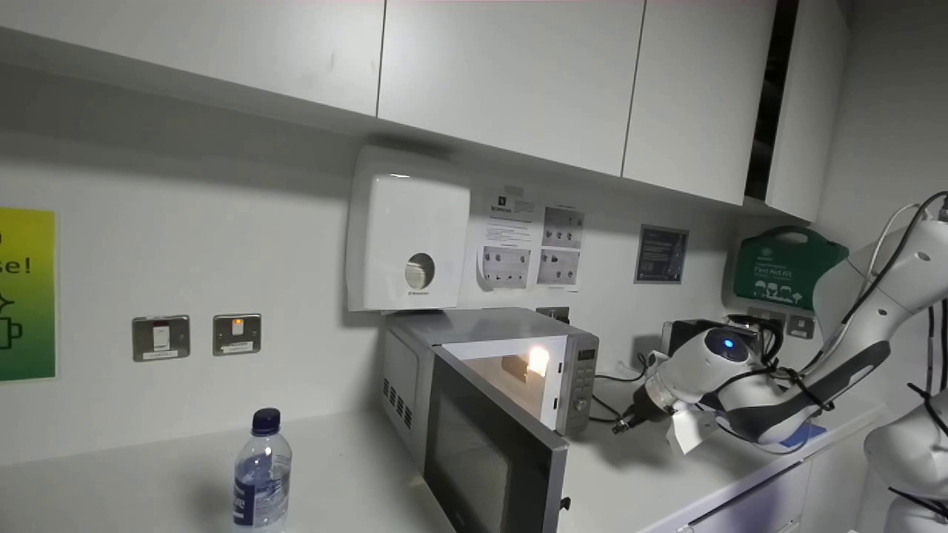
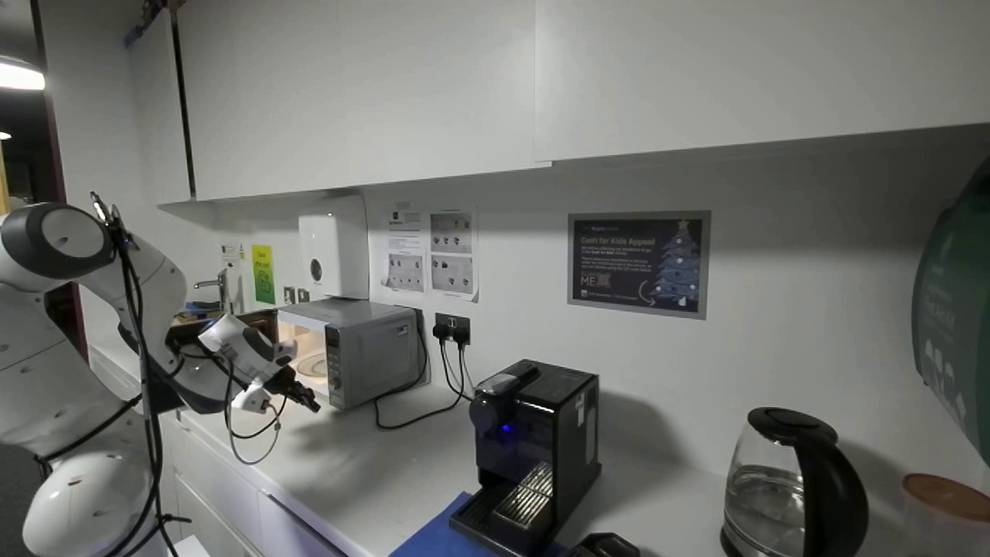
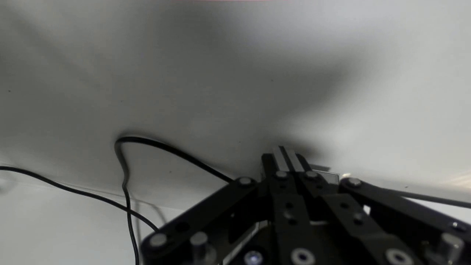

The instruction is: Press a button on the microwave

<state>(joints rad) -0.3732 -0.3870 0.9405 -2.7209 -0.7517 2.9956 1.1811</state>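
Note:
The silver-grey microwave (image 1: 474, 324) stands on the counter against the wall; it also shows in an exterior view (image 2: 379, 357). Its dark glass door (image 1: 485, 444) is swung open and its inside is lit. The control panel (image 1: 583, 385), with buttons and a knob, is right of the opening; it also shows in an exterior view (image 2: 333, 360). My gripper (image 1: 619, 428) is low above the counter, a little apart from the panel's lower part (image 2: 313, 404). In the wrist view the fingers (image 3: 287, 158) are together with nothing between them. The gripper hides part of what lies beyond there.
A water bottle (image 1: 263, 474) stands left of the door. Black cables (image 3: 176, 152) run over the counter beside the microwave. A black coffee machine (image 2: 534, 449), a blue mat (image 2: 441, 530) and a glass kettle (image 2: 766, 495) share the counter. Wall cabinets (image 1: 511, 81) hang above.

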